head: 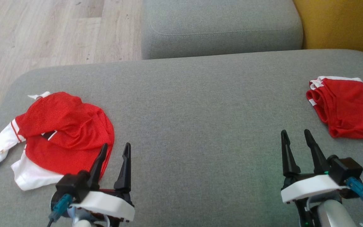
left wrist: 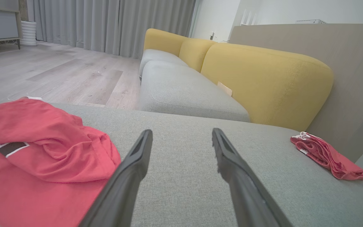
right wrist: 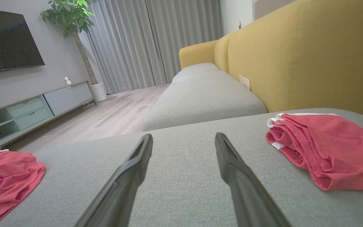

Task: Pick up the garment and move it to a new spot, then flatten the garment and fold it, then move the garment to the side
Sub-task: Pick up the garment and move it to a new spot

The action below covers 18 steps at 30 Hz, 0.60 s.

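The crumpled red and white mesh garment (head: 65,132) is seen on the left end of the wide grey fabric sofa seat (head: 200,110). Its near edge is partly hidden behind the left hand (head: 116,145). A folded red cloth (head: 347,107) is seen on the seat's right end. Both the left hand and the right hand (head: 295,131) are spread wide and empty.

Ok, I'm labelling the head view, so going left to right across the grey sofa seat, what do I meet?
Crumpled red-and-white shirt → left gripper, fingers apart → right gripper, fingers apart → folded red garment.
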Motion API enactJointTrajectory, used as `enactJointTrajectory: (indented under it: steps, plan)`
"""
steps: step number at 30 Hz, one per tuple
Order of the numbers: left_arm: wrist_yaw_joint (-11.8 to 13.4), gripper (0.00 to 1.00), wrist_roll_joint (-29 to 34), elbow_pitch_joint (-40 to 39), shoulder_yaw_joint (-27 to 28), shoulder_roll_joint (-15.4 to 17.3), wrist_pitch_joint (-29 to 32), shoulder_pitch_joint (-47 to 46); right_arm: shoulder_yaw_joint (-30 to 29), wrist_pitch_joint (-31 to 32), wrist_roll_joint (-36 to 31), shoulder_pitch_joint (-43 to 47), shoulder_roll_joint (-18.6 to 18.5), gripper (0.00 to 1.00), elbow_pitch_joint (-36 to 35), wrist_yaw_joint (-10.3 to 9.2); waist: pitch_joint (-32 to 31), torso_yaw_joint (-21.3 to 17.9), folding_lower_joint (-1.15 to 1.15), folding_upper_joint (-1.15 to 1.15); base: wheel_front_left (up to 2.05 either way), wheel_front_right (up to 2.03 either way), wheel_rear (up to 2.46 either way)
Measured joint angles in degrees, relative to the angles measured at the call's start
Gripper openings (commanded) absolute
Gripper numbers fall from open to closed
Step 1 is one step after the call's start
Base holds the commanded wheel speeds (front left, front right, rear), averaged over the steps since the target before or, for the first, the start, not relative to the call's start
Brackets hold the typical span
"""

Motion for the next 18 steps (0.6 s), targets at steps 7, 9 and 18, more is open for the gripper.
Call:
enactJointTrajectory:
  steps: [7,9,18]
  plan:
    - [0.08,1.00,0.09,0.19,0.13,-0.01,0.00,-0.01,0.47,0.00,0.01,0.03,0.00,1.00,0.42,0.00,0.03,0.60,0.00,0.00,0.00,0.00,0.00]
    - [0.52,1.00,0.18,0.41,0.43,-0.01,0.00,-0.01,1.08,0.00,0.02,0.03,0.00,1.00,0.54,0.00,0.09,1.17,0.00,0.00,0.00,0.00,0.00]
    - [0.78,1.00,1.63,0.77,3.44,-0.02,0.01,-0.10,5.09,0.08,0.81,0.06,0.03,1.00,0.74,0.00,0.26,5.95,0.00,0.00,0.00,0.00,0.00]
